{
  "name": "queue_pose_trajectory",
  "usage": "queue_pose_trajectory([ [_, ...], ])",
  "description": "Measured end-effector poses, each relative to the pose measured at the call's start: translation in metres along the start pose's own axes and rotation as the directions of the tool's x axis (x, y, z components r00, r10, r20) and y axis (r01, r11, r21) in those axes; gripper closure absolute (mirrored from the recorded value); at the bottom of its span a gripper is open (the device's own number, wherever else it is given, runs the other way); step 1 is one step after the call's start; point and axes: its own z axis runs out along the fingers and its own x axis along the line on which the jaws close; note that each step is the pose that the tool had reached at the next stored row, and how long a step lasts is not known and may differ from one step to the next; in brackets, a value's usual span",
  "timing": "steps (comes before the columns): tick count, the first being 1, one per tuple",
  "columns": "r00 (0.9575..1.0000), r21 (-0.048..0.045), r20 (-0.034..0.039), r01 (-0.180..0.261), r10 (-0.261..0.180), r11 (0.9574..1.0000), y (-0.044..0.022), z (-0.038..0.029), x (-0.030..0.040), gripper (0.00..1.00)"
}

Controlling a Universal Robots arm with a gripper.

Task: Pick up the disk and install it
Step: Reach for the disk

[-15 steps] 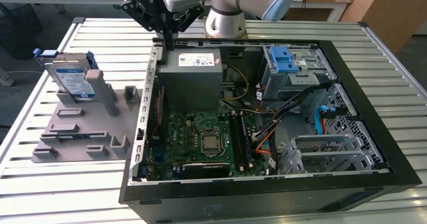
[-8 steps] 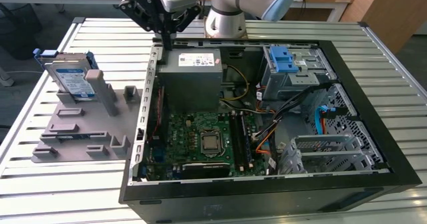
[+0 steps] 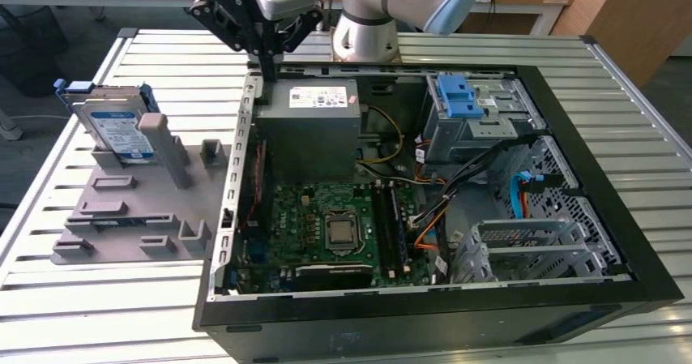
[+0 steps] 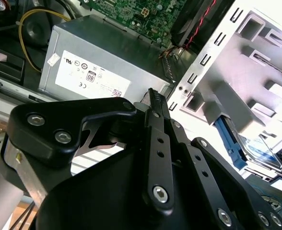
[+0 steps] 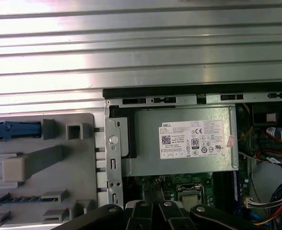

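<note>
Pincer (image 3: 265, 56) hangs tips-down over the back rim of the open computer case (image 3: 433, 323), right above the power-supply box (image 3: 313, 133). Jaws look pressed together with nothing between them; both wrist views show the links drawn in close.

Disk (image 3: 113, 129) is not picked yet. It sits well apart from the pincer, off to its side and lower, outside the case. It stands on edge in the grey holder (image 3: 119, 218) on the slatted table (image 3: 97, 315), label facing out, blue bracket around it. A grey post (image 3: 162, 149) stands just beside the disk, on the side nearer the pincer. In the first wrist view the disk's blue top edge (image 5: 11, 130) shows beyond the case wall.

Step in hand, as judged: the reach to the disk.

- Jaws need to spread before dropping, since closed tips would just knock the top edge.
- Line the jaws across the thin way of the disk, one pad per flat face.
- Come straight down from above, keeping off the grey post.
- Grip low enough to catch metal, not only the blue bracket.
- Main risk looks like a tilted grip jamming the disk in its slot.
</note>
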Motion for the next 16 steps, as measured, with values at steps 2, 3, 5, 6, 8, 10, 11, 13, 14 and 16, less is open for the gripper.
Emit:
queue_pose_trajectory([
  [2, 1.0000, 0.0000, 0.0000, 0.000, 0.000, 1.0000, 0.0000, 0.0000, 0.0006, 0.89],
  [3, 1.0000, 0.0000, -0.0001, 0.000, 0.000, 1.0000, -0.0001, 0.0000, 0.0009, 0.89],
  [5, 1.0000, 0.0000, 0.0000, 0.000, 0.000, 1.0000, -0.0001, 0.0001, 0.0015, 0.89],
  [6, 1.0000, 0.0000, 0.0000, 0.000, 0.000, 1.0000, -0.0001, 0.0001, 0.0018, 0.89],
  [8, 1.0000, -0.0001, 0.0000, 0.000, 0.000, 1.0000, -0.0002, 0.0001, 0.0024, 0.89],
  [10, 1.0000, 0.0000, -0.0001, 0.000, 0.000, 1.0000, -0.0002, 0.0001, 0.0031, 0.89],
  [11, 1.0000, -0.0001, 0.0000, 0.000, 0.000, 1.0000, -0.0003, 0.0001, 0.0034, 0.89],
  [13, 1.0000, -0.0001, 0.0000, 0.000, 0.000, 1.0000, -0.0003, 0.0001, 0.0040, 0.89],
  [14, 1.0000, 0.0000, 0.0000, 0.000, 0.000, 1.0000, -0.0003, 0.0001, 0.0043, 0.89],
  [16, 1.0000, 0.0000, -0.0001, 0.000, 0.000, 1.0000, -0.0004, 0.0002, 0.0048, 0.89],
])
